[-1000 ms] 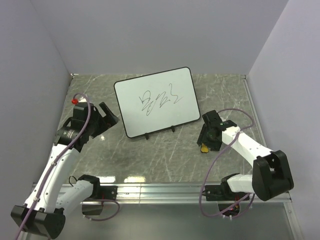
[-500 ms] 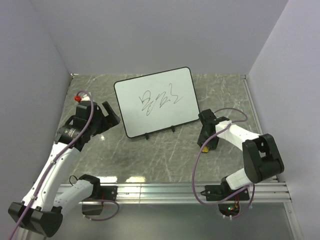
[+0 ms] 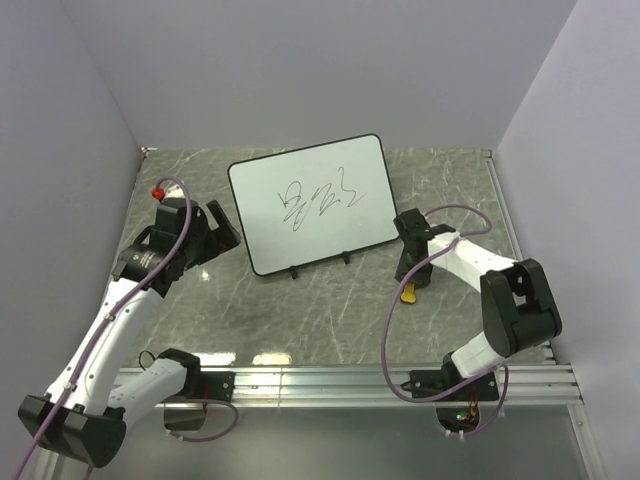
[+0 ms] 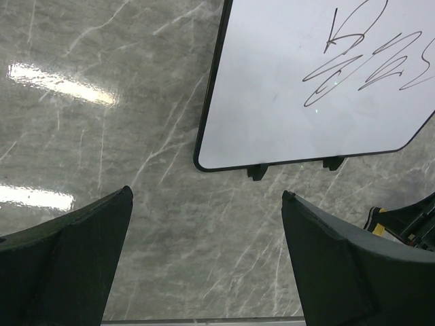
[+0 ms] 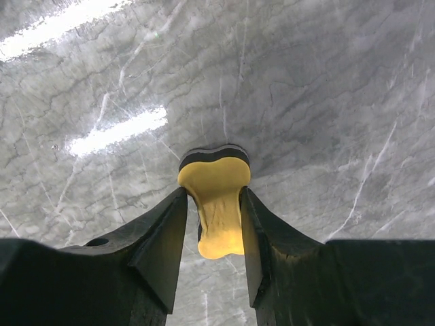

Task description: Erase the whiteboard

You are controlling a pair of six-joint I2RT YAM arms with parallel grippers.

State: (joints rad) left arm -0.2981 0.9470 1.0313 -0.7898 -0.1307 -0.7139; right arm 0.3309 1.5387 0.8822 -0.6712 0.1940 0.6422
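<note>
Two grippers, one board and one eraser are making up this entry.

1. Right gripper [image 5: 213, 204]: its jaws are clamping the yellow eraser [image 5: 214, 204] at the waist, and the foam is bulging beyond the fingertips. Whether the block is lifting off the marble table [image 3: 300, 320] I cannot tell.
2. Left gripper [image 4: 207, 195]: its jaws are standing wide apart, holding nothing and hovering over bare marble.
3. Whiteboard [image 3: 312, 203]: it is standing propped up on its two small feet. It is sitting ahead of the left gripper and slightly to that gripper's right. It is also sitting near the right gripper, off to that gripper's left, and touching neither.
4. Black scribble [image 3: 320, 197]: it is showing whole across the middle of the board.

Progress, by my judgement: the tool is being secured, but no wiping is showing yet. Carrying the eraser over the board and rubbing out every line is what is waiting.
</note>
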